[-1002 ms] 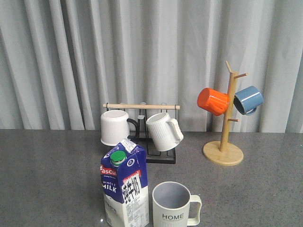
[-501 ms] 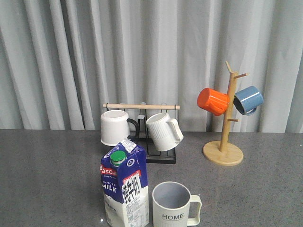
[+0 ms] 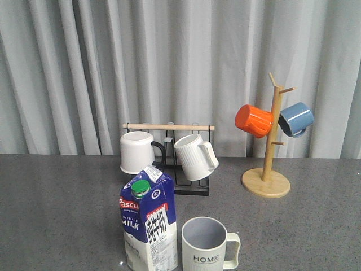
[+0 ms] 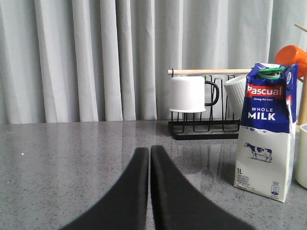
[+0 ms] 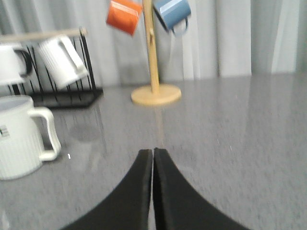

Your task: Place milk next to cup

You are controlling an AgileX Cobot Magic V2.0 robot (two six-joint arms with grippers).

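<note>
The milk carton stands upright on the grey table near the front edge, blue and white with a green cap. The cream "HOME" cup stands just to its right, a small gap between them. The carton also shows in the left wrist view, and the cup in the right wrist view. My left gripper is shut and empty, low over the table, well clear of the carton. My right gripper is shut and empty, away from the cup. Neither gripper shows in the front view.
A black rack with a wooden bar holds a plain white mug and a ribbed white mug behind the carton. A wooden mug tree at the back right carries an orange mug and a blue mug. Grey curtains hang behind.
</note>
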